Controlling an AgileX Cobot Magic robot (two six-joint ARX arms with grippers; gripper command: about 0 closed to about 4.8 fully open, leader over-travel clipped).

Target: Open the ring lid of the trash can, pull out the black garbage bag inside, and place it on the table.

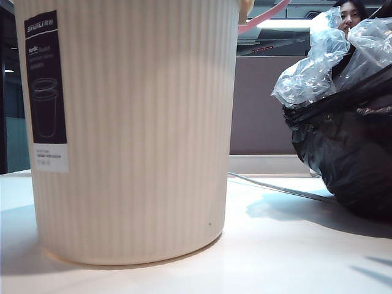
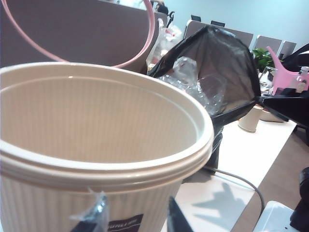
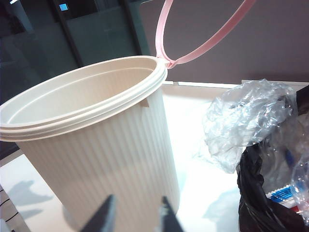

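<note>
The cream ribbed trash can [image 1: 135, 135] stands on the white table [image 1: 275, 257], and its inside [image 2: 96, 125] is bare. The pink ring lid [image 1: 263, 18] is swung up, attached at the back of the rim [image 3: 166, 60]. The black garbage bag [image 1: 349, 159], topped with crumpled clear film [image 1: 318, 67], rests on the table to the right of the can. My left gripper [image 2: 133, 220] is open near the can's outer wall, with a scrap of clear film on one fingertip [image 2: 94, 215]. My right gripper [image 3: 136, 217] is open beside the can, the bag [image 3: 256, 203] off to one side. Neither gripper shows in the exterior view.
A grey-brown partition panel [image 1: 260, 104] stands behind the table. A grey cable [image 1: 275, 187] runs across the table towards the bag. A person [image 1: 350, 15] is behind the bag. In the left wrist view a black arm reaches in past the bag, in front of a pink watering can.
</note>
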